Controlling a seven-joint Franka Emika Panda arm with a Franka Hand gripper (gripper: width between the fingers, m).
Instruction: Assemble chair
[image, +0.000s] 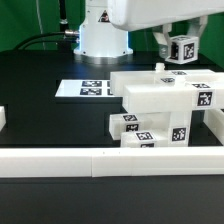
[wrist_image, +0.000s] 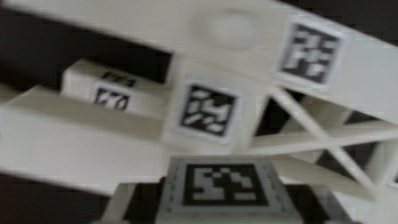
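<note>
Robot lab: black table (image: 40, 105), marker board (image: 92, 88), arm base (image: 100, 38).

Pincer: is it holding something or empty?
Holding: the pincer is shut on a tagged white part, seen between its fingers in both views.

My tally of the table (image: 40, 75)
One claw (image: 179, 44), mine; one tagged post (image: 181, 50) in it. One stacked cluster of chair slabs (image: 160, 105), with at least four tags (image: 203, 98) showing on it in the exterior view. One marker board (image: 95, 88), at least four markers showing on it. One long low rail (image: 60, 158) in front.
</note>
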